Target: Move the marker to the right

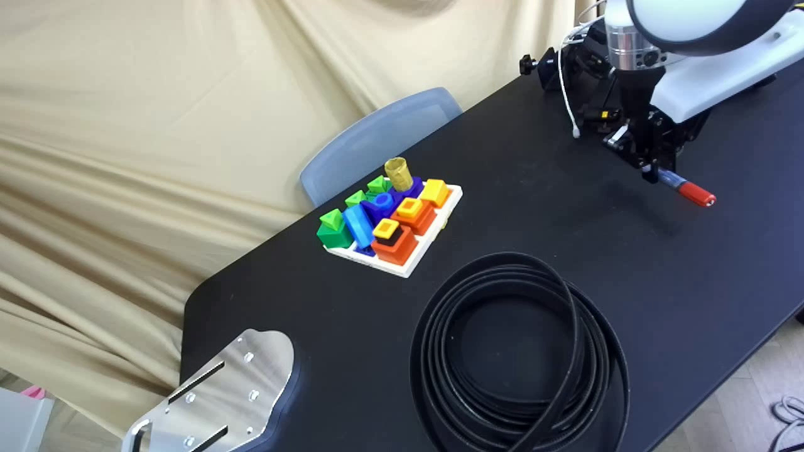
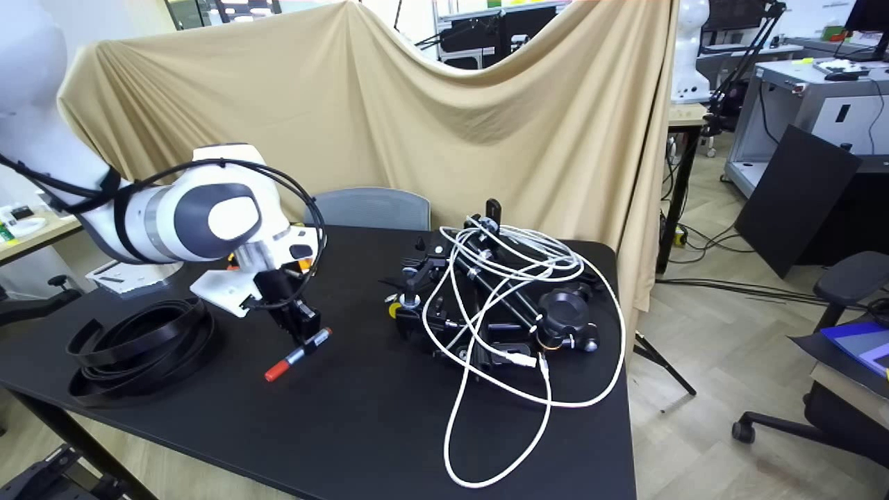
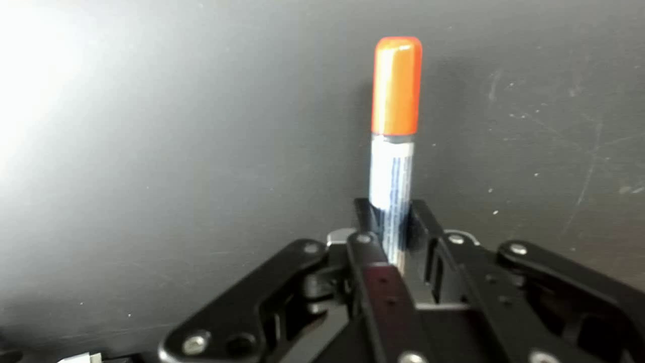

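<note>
Plainly, two jaws pinch one red-capped marker [image 3: 394,151] over one table [image 2: 375,430] bearing one black coil [image 1: 434,351].

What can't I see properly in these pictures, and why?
Slim red-capped marker: label writing blurred in the wrist view.
Silver slotted metal plate: cut off by the bottom edge in an exterior view.
Grey curved chair: legs hidden by the black table in both exterior views.

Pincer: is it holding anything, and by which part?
Yes: the pincer holds the marker by its barrel, clear of the red cap.
</note>
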Controlling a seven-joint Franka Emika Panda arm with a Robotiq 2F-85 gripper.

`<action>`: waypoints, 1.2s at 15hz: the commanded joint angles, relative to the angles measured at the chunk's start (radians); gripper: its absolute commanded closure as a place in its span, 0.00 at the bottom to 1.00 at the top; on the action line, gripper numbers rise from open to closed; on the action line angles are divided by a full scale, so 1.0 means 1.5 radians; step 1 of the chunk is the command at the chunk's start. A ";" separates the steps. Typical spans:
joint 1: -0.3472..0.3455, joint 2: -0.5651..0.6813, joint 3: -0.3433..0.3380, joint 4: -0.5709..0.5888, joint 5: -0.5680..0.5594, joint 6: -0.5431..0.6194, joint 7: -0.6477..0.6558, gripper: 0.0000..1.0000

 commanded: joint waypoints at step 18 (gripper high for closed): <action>0.034 0.133 -0.051 0.155 -0.123 -0.040 0.020 0.95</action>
